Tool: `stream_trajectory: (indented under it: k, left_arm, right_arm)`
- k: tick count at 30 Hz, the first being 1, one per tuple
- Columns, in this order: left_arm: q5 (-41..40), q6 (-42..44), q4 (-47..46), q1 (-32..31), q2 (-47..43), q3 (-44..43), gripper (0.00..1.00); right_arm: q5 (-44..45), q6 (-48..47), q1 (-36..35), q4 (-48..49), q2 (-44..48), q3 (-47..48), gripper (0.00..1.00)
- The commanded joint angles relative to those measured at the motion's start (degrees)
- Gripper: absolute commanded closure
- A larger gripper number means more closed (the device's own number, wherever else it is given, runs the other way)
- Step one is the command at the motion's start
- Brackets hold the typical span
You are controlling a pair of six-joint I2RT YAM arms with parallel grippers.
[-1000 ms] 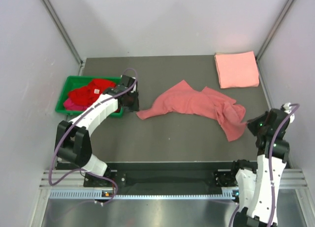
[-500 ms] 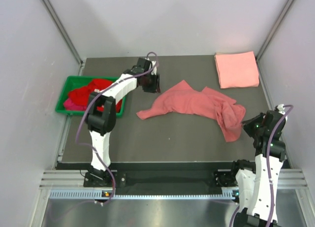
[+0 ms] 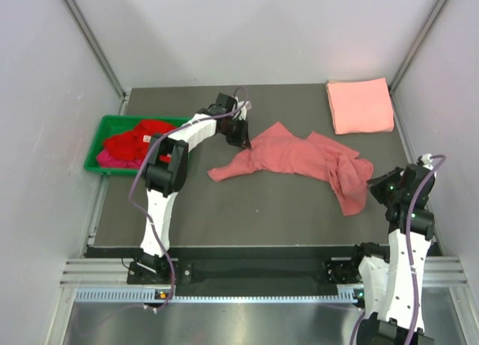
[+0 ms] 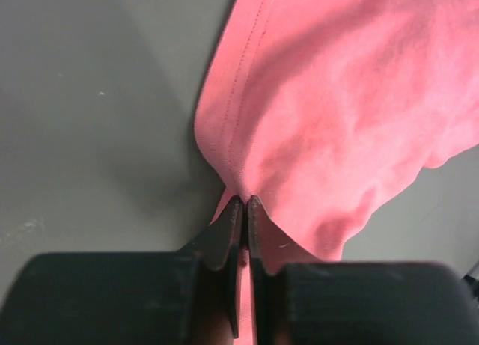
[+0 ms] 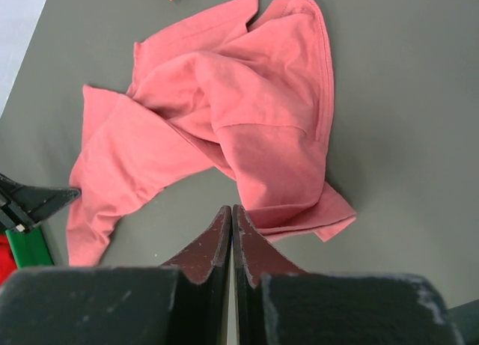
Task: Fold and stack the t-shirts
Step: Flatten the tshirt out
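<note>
rose t-shirt (image 3: 288,154): soft matt cloth, wrinkled | folded pink t-shirt (image 3: 359,105): smooth matt cloth | table (image 3: 247,210): smooth, matt | bin (image 3: 93,152): smooth plastic

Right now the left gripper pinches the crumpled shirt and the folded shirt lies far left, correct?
No: the top view shows the folded shirt at the far right corner. The left gripper does pinch the crumpled shirt.
</note>
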State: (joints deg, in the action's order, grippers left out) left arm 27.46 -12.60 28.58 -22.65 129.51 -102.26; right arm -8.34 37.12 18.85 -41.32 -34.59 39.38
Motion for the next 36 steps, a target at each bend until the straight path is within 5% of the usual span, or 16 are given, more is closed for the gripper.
stream_trajectory:
  k: [1,8,12,17,21,25,28,32,36]
  left_arm:
    - [0.59,1.44,-1.6,-0.28,-1.8,-2.16,0.97]
    - [-6.28,0.13,1.3,-0.2,-5.23,-10.58,1.0]
    - [-5.14,-4.27,-1.59,-0.2,-10.14,-13.58,1.0]
    - [-13.83,-0.94,0.95,-0.2,-16.29,-20.26,1.0]
    - [-13.58,-3.73,-1.68,-0.72,-34.08,-3.52,1.0]
    - [-13.76,-12.61,-6.06,-2.04,-51.87,32.0,1.0]
    - [-12.61,-18.94,-6.09,-2.48,-61.21,48.4,0.97]
    - [-14.62,-22.03,6.01,-2.75,-64.91,55.67,0.78]
    - [-23.93,-18.0,9.29,-2.66,-63.52,48.77,0.57]
  right_arm:
    - [0.42,-0.3,-0.57,3.08,-0.39,0.97,1.0]
    - [8.06,2.42,-0.22,8.71,-10.19,3.06,1.0]
    - [10.36,3.48,1.89,9.6,-23.92,21.8,1.0]
    - [5.97,2.52,4.17,3.27,-33.61,42.08,1.0]
    - [6.93,-0.29,5.05,-0.51,-30.64,43.79,1.0]
    - [4.14,-1.09,6.37,-0.26,-22.66,34.39,1.0]
    - [-0.34,-1.88,6.29,0.72,-17.47,24.63,1.0]
    - [-3.96,-2.58,6.02,0.8,-11.48,12.08,1.0]
    - [-4.32,-3.02,5.67,1.15,-8.83,7.65,1.0]
